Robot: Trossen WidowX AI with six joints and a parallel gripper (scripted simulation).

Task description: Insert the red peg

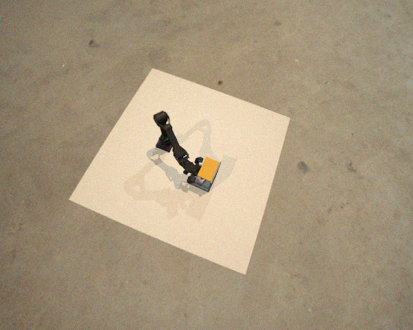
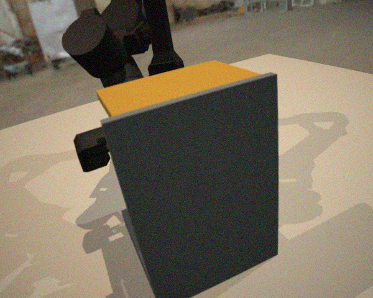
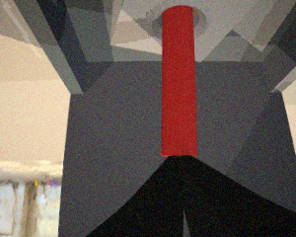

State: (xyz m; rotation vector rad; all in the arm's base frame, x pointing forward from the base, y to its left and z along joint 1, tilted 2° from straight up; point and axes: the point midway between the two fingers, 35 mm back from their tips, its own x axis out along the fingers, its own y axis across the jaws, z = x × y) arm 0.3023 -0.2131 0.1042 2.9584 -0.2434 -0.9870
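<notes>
The red peg (image 3: 179, 84) shows in the wrist view, where its far end meets the ringed hole in the pale block (image 3: 219, 27) inside the box. How deep it sits there I cannot tell. My gripper (image 3: 179, 166) is shut with nothing between its fingertips. The tips are right at the peg's near end, its top; whether they press on it is unclear. The box (image 2: 196, 192) (image 1: 208, 185) hides the peg and fingertips in the exterior view. The orange roof (image 1: 208, 168) (image 2: 180, 86) covers them in the top view.
The grey back wall (image 3: 113, 114) stands beyond the peg. Box side walls (image 3: 64, 59) flank it at left and right. The arm (image 1: 176, 147) reaches in from the open front, and a dark gripper part (image 2: 92, 150) sticks out beside the box.
</notes>
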